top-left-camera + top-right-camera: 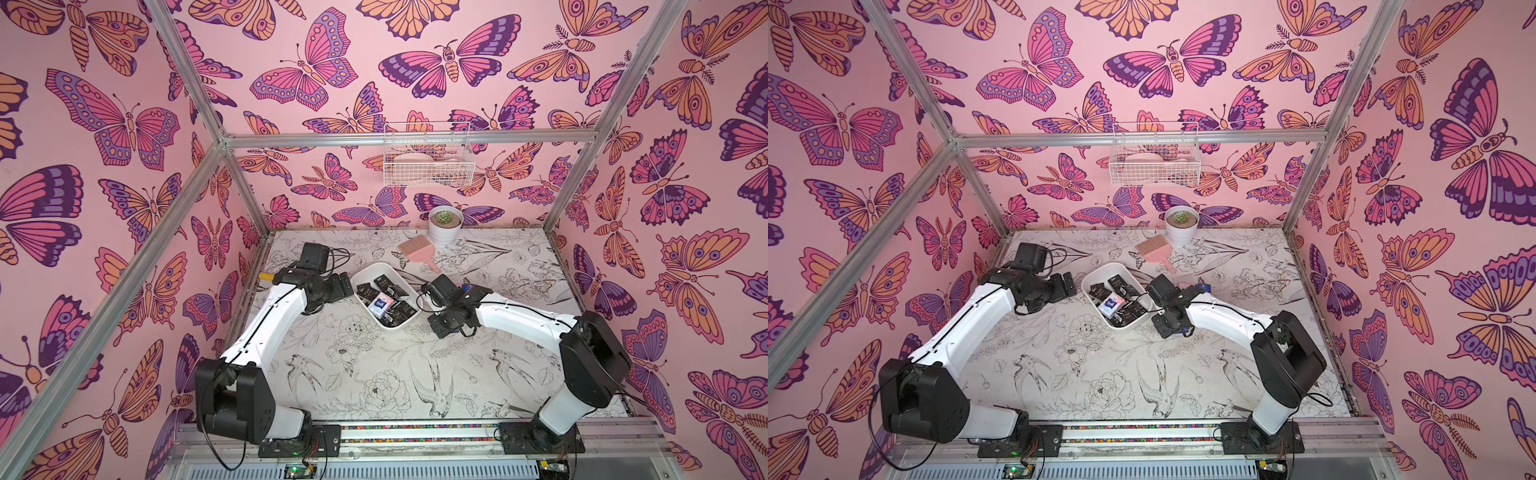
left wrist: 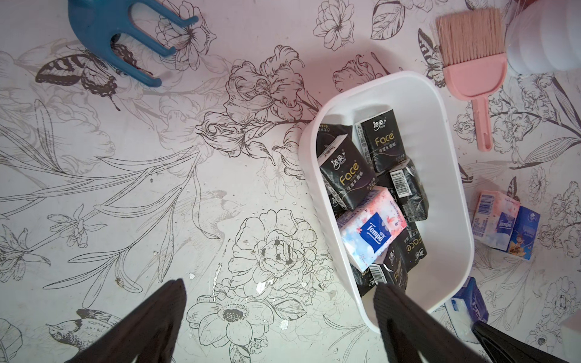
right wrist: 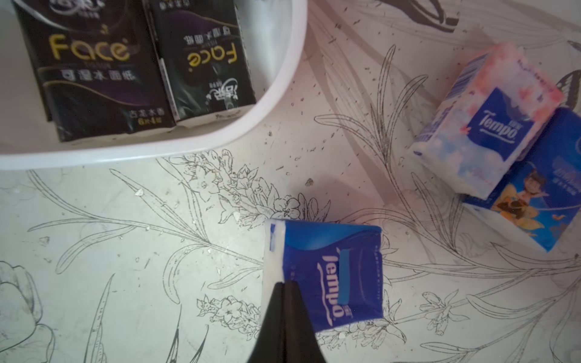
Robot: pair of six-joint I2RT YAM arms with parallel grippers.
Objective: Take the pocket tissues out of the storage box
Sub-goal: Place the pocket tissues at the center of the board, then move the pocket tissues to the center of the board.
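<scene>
Packets of black pocket tissue [image 2: 374,176] lie in our shallow white plastic storage box [image 2: 452,176], nearer our released left tool [image 2: 279,301]; right tool [image 3: 286,284] shut and empty by the blue packet [image 3: 333,270].

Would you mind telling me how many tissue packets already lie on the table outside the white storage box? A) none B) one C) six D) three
D: the right wrist view shows three outside the storage box: a blue packet by the shut right gripper, a white-pink packet, and a blue cartoon packet partly under it.
</scene>
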